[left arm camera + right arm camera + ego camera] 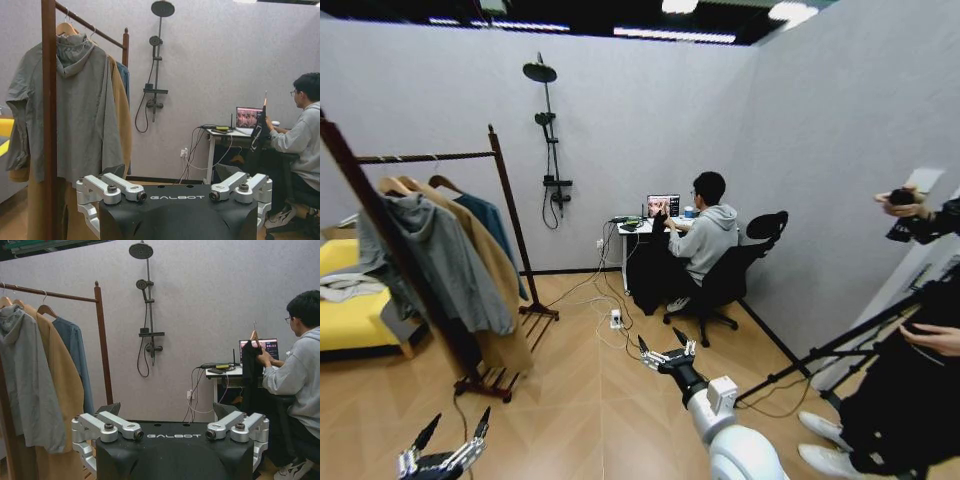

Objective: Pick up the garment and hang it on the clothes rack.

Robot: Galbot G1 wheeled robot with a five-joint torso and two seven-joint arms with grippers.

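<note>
The clothes rack (430, 157) stands at the left of the head view, its top bar carrying a grey hooded jacket (445, 260), a long tan coat (495, 275) and the teal-blue garment (492, 225), which hangs farthest back. The right gripper (666, 356) sits at lower centre, fingers spread and empty. The left gripper (448, 448) sits at the lower left edge, likewise spread and empty.

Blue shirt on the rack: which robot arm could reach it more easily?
Probably the right. The right gripper is out front, open, with bare floor toward the garment at the far end of the clothes rack. From the left gripper, the grey jacket and tan coat hang in between.
</note>
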